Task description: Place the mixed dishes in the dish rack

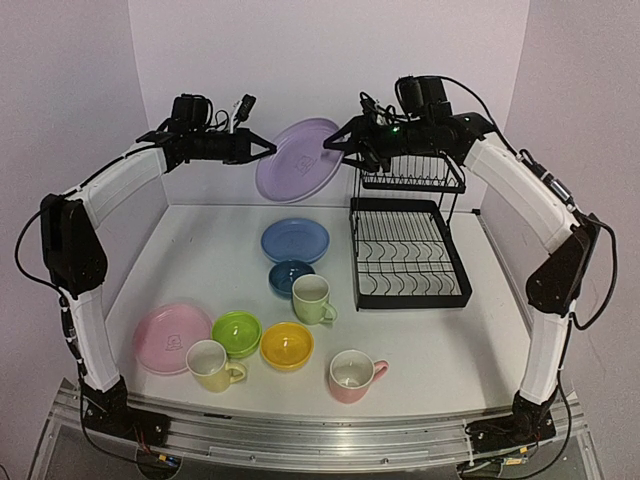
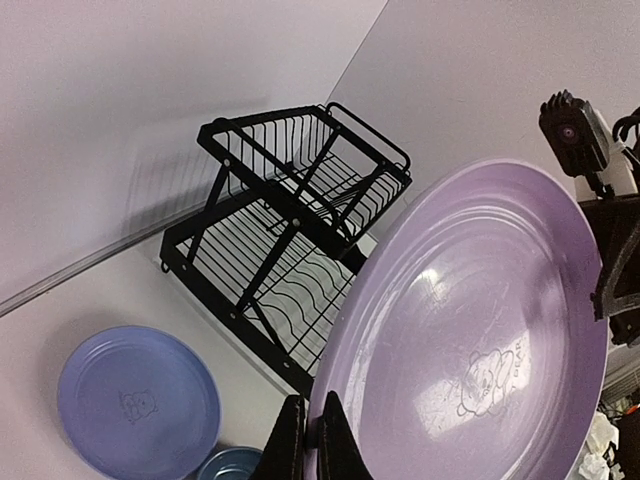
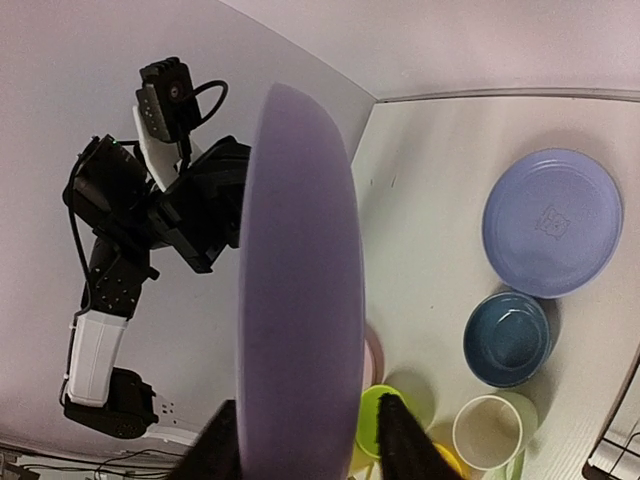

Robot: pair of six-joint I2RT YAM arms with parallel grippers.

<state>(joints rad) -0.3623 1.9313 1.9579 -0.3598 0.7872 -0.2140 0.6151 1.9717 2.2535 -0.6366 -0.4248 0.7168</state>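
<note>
Beside dish rack (image 1: 408, 245): left end effector (image 2: 312, 402) clamps lilac plate (image 1: 298, 160); right end effector (image 3: 305, 404) ajar astride rim.

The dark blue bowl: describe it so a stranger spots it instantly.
Find the black dish rack on the right. Left of it lies a blue plate; the dark blue bowl sits just in front of that. The other bowls are a green bowl and a yellow bowl.

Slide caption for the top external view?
Left end effector holds the lilac plate aloft; right end effector straddles its rim, near the dish rack.
</note>
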